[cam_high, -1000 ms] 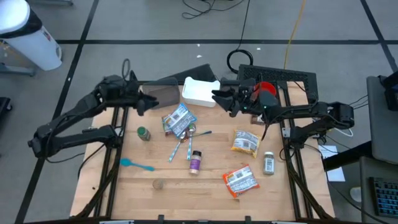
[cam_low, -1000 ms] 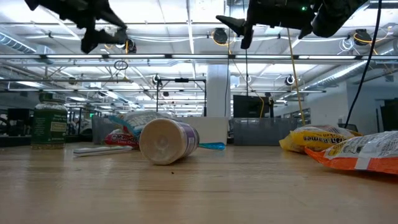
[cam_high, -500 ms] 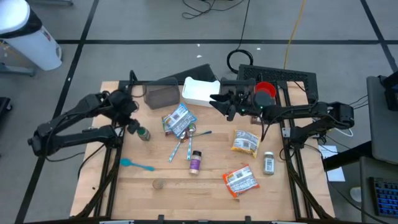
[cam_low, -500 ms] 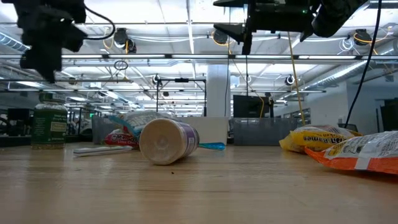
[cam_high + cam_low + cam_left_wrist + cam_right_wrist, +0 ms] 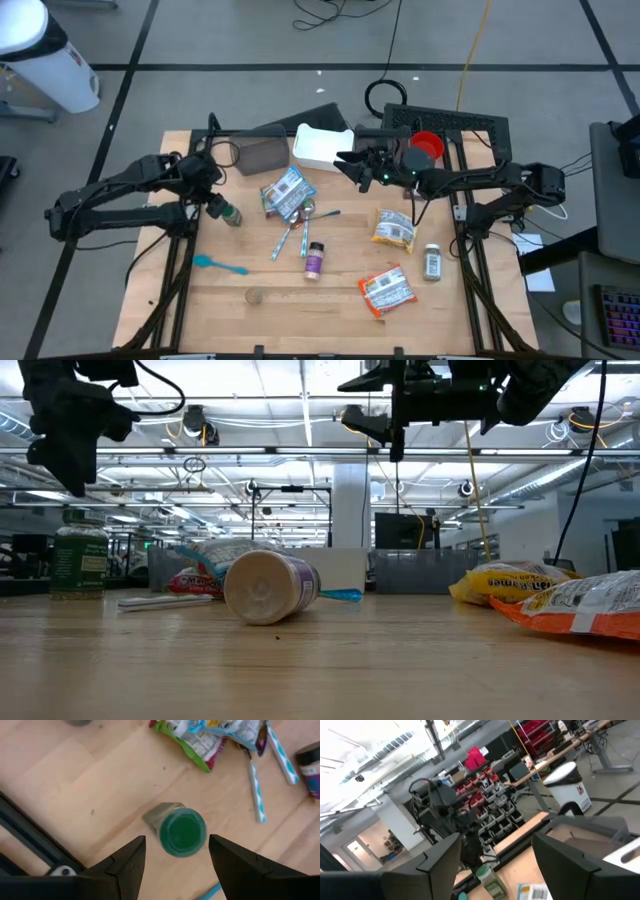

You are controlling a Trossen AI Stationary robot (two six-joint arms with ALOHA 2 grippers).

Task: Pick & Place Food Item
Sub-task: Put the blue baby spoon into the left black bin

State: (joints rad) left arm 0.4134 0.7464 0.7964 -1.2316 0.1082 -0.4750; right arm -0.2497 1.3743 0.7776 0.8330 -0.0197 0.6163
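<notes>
A small jar with a green lid (image 5: 182, 832) stands upright on the wooden table (image 5: 330, 310) near its left side. My left gripper (image 5: 176, 840) hangs above the jar, pointing steeply down. It is open, one finger on either side of the lid, and touches nothing. In the high view it is at the table's left (image 5: 216, 203), and in the low view it hangs just above the jar (image 5: 80, 565). My right gripper (image 5: 346, 161) is open and raised near the table's far edge, beside a white container (image 5: 322, 148), with nothing between its fingers.
A blue-green snack bag (image 5: 287, 192), a yellow bag (image 5: 394, 229) and an orange bag (image 5: 386, 290) lie on the table. So do spoons, a purple bottle (image 5: 314, 260), a spice jar (image 5: 433, 262) and a teal utensil (image 5: 220, 264). A grey container (image 5: 262, 155) and a red bowl (image 5: 425, 148) stand at the far edge.
My left gripper has swung from the grey container toward the table's left and near side. It has sunk and tipped from nearly level to steeply downward, and now hangs over the green-lidded jar. Its fingers stay open. Nothing on the table has moved.
</notes>
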